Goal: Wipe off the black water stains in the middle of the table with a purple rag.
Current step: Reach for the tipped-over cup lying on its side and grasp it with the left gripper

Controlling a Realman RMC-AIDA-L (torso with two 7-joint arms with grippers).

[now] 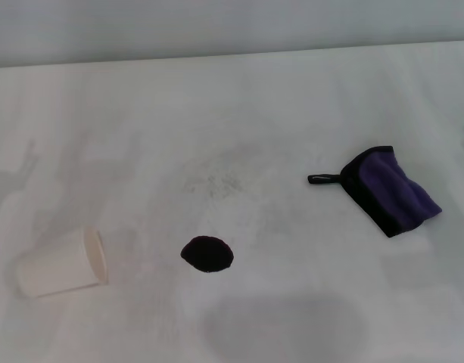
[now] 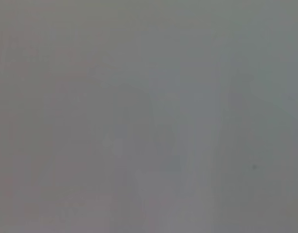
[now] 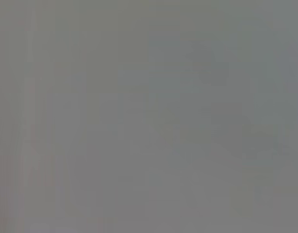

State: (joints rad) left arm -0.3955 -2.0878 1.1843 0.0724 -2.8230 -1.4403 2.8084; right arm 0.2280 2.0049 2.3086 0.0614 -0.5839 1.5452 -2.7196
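Grey blankness fills both wrist views, so neither the left nor the right jaws can be seen, and whether they are released or clenched cannot be told. No arm shows in the head view either.

On the white bench (image 1: 307, 98), the black water stains (image 1: 207, 254) lie as one small glossy oval blot near the middle, a little toward the near edge. Its surface is dark and shiny, with a slightly ragged outline. Nothing touches it.

Right of the blot and somewhat farther back lies the purple rag (image 1: 390, 190), well apart from it. It is folded into a rough wedge, fuzzy purple on top with black edging along its left and near sides. A short black loop (image 1: 323, 179) sticks out from its far-left corner, pointing left and lying flat on the bench.

Left of the blot, also apart from it, a paper cup (image 1: 61, 265) lies tipped on its side, its open mouth facing right toward the blot.

Faint grey speckled smudges (image 1: 216, 180) mark the bench beyond the blot, between it and the far edge. A soft grey shadow (image 1: 284, 327) falls on the bench just nearer than the blot.
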